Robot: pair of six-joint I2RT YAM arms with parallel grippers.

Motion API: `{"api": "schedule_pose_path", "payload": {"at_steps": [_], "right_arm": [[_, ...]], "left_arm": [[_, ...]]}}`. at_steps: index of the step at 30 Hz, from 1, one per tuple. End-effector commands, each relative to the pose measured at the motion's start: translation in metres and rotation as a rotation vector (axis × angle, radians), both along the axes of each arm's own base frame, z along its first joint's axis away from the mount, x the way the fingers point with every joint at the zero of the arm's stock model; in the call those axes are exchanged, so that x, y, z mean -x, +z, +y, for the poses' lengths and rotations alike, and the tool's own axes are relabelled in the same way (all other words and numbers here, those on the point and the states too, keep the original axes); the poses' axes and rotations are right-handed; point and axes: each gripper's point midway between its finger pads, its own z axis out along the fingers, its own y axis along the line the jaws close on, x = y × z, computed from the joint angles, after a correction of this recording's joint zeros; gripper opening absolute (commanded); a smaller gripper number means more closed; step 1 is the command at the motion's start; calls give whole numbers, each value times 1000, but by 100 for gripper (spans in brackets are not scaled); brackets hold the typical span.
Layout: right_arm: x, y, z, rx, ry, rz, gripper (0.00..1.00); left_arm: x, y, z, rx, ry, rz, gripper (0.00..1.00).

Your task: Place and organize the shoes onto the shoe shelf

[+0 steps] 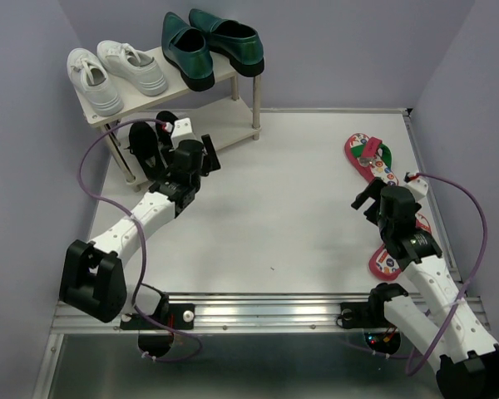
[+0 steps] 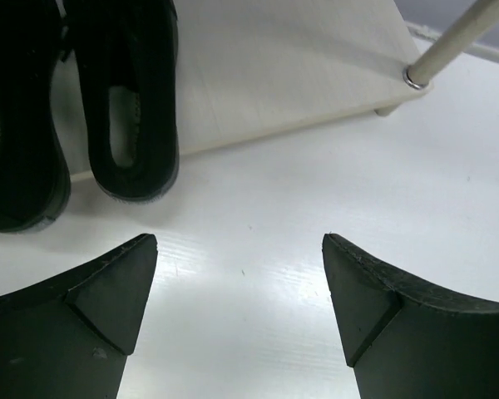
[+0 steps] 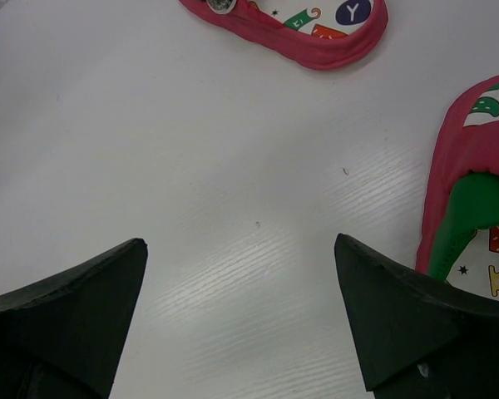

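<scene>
Both open wide, empty: left gripper (image 2: pixel 237 249) by black shoes (image 2: pixel 158 100) (lower shelf (image 2: pixel 274 66)), right gripper (image 3: pixel 239 249) nr flip-flops (image 3: pixel 316 46).

Bright even light, soft shadows; mild sheen on the white table (image 3: pixel 233 274); black strap shoes (image 2: pixel 25 125) nearly featureless

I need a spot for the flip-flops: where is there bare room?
The lower board is bare from the black shoes to its corner leg. The table is bare between that board and the flip-flops. Crowded: the top board, filled by white sneakers and green loafers.
</scene>
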Motion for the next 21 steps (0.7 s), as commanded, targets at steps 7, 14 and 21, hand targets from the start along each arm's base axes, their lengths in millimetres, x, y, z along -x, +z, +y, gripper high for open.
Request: {"api": "schedule_pose_path", "payload": {"at_steps": [7, 14, 21], "right_arm": [[-25, 24, -18, 92, -100, -5, 100], [-91, 15, -22, 122, -55, 151, 100], [-162, -18, -51, 52, -93, 226, 95]], "left_arm": [[66, -10, -60, 54, -152, 60, 91], [108, -13, -118, 93, -335, 98, 91], [122, -4, -133, 82, -401, 83, 91]]}}
